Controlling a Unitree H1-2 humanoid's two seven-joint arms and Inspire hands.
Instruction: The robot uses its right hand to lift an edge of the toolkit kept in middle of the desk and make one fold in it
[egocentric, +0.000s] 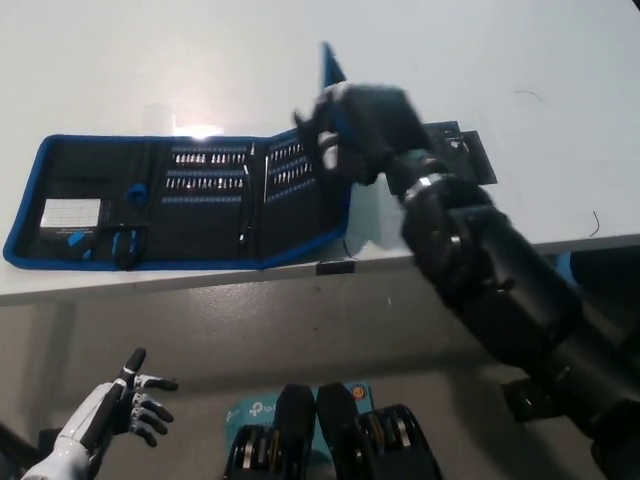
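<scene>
The fingers (318, 128) of the black right hand (355, 125) are closed around the right end panel of the toolkit (190, 200), gripping its blue-edged flap (331, 68) and holding it raised off the bench (300, 60). The hand is blurred, so exactly how the fingers wrap the fabric cannot be made out, but the flap stands up steeply above it, its blue corner pointing upward. Behind the hand, the black right arm (500, 300) runs down to the lower right of the view, crossing over the front edge of the bench.

The rest of the toolkit lies open and flat in the middle of the bench, stretching leftward from the raised end. Rows of small silver bits (205, 158) sit in its middle panels, a long thin tool (247, 205) lies upright between them, and a white label (70, 215) sits on the leftmost panel beside some blue parts (125, 243). A dark flat object (462, 150) lies on the bench just right of the hand.

The white left hand (125, 405) rests low at the lower left, below the bench edge, fingers spread and holding nothing.
</scene>
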